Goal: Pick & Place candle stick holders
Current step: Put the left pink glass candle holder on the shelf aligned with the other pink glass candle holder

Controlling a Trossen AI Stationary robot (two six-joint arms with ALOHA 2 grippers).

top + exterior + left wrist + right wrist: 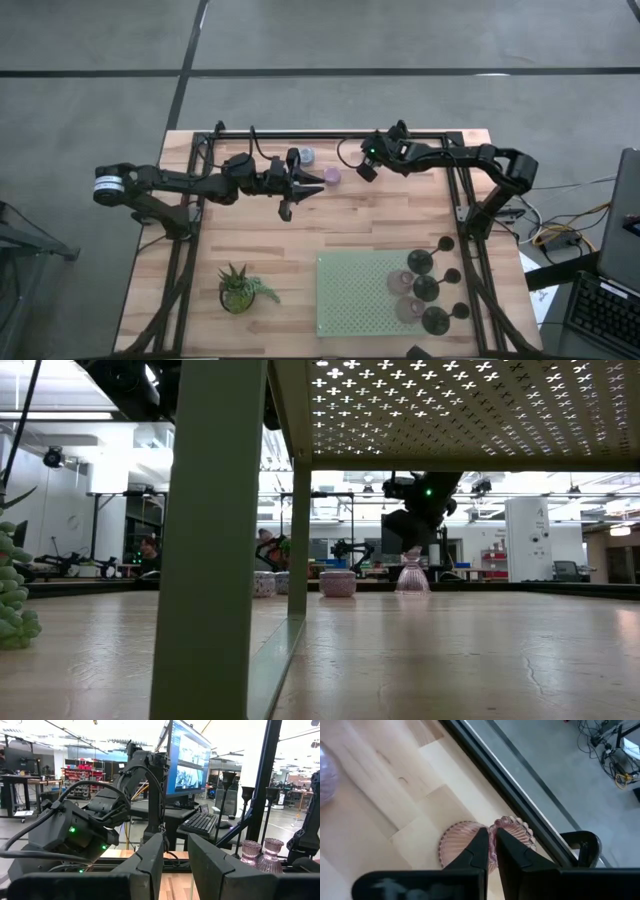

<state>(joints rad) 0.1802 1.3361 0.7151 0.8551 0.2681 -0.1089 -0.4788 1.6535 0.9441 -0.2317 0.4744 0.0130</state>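
Right gripper (491,851) has its jaws pinched shut at the top of a pink bell-shaped holder (465,832), ribbed glass with a scalloped rim, standing on the pale plank tabletop (380,780); its lower half is hidden behind the jaws. A lilac round holder (326,775) sits cut off beside them. Left gripper (290,187) hovers nearby, jaws narrowly parted, empty.

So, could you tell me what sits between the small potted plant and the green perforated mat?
Nothing: in the high view, only bare wooden tabletop separates the potted plant from the green mat.
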